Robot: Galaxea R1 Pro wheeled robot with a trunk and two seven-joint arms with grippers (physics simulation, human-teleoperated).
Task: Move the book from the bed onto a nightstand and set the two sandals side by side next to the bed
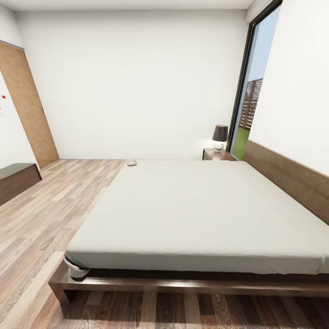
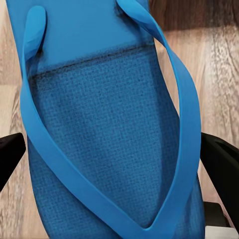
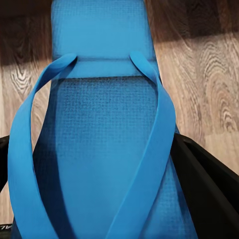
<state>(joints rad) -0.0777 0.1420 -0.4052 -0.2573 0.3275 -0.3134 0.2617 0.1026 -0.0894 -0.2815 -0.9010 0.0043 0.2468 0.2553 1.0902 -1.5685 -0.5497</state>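
Note:
The bed (image 1: pixel 196 214), with a pale mattress on a dark wooden frame, lies right in front of me. The book (image 1: pixel 131 162) is a small pale thing at the mattress's far left corner. A dark nightstand (image 1: pixel 218 154) stands at the bed's far right corner, by the headboard. In the left wrist view a bright blue sandal (image 2: pixel 109 114) sits strap-up between the black fingers (image 2: pixel 221 169) of my left gripper (image 2: pixel 117 164), over the wood floor. My right gripper (image 3: pixel 104 174) is shut the same way on the other blue sandal (image 3: pixel 104 129), its fingers (image 3: pixel 204 184) pressing the sole's edges.
A table lamp (image 1: pixel 220 136) stands on the nightstand beside a tall black-framed window (image 1: pixel 251 91). A long dark console (image 1: pixel 16 180) and a wooden door panel (image 1: pixel 27 105) are at the left. Wood-plank floor (image 1: pixel 55 201) runs along the bed's left side and foot.

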